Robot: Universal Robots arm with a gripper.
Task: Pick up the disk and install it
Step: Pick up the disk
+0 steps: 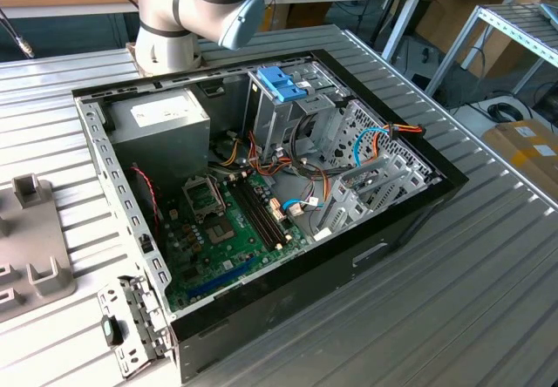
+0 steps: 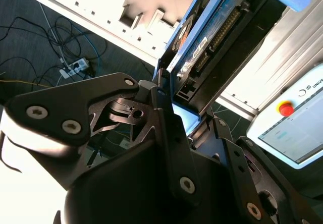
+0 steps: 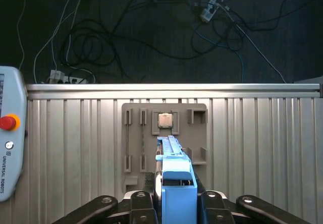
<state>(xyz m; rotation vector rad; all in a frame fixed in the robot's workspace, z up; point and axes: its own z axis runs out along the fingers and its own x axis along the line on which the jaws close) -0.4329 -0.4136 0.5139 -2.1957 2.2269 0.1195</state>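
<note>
In the first wrist view the disk [image 3: 174,169] stands edge-on in its light-blue carrier, and my gripper [image 3: 175,204] is shut on it with a black finger on each side. The second wrist view shows the disk's [image 2: 209,35] black body and connector edge reaching out from the gripper [image 2: 187,114]. The disk hangs in the air above a grey fixture tray [image 3: 194,110] on the ribbed table. The open computer case [image 1: 410,230] lies on the table in the exterior view, with the upright metal drive cage [image 1: 277,117] inside it.
A blue handle piece [image 1: 282,83] tops the drive cage. The motherboard [image 1: 231,221], a power supply [image 1: 161,121] and loose cables fill the case. A processor chip [image 3: 165,119] sits in the fixture tray. A teach pendant [image 3: 9,138] lies on the table; cables trail on the floor beyond its edge.
</note>
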